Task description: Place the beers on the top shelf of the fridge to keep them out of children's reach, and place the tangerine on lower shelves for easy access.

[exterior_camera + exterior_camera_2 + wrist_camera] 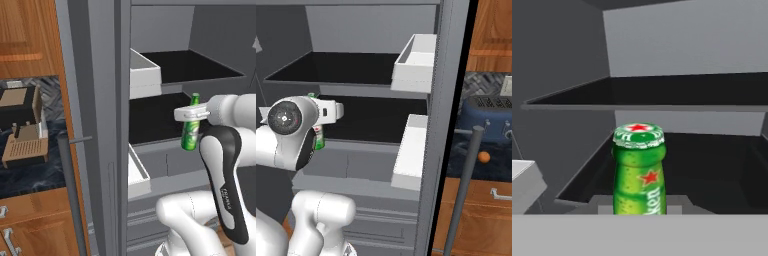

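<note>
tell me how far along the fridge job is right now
Done: nothing is shelved yet; the top shelf is bare. In hand: the gripper is shut on the green beer, upright in front of the open fridge. Left: shelving it, and the tangerine sits on the counter by the blue toaster.

The green beer point(191, 131) hangs upright before the fridge's second black shelf point(150, 117); the tangerine point(484, 157) apparently sits by the toaster.

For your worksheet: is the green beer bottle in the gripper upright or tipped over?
Upright. In the left base view the green beer bottle hangs neck-up in the shut gripper, in front of the open fridge; the hand view shows its cap on top.
</note>
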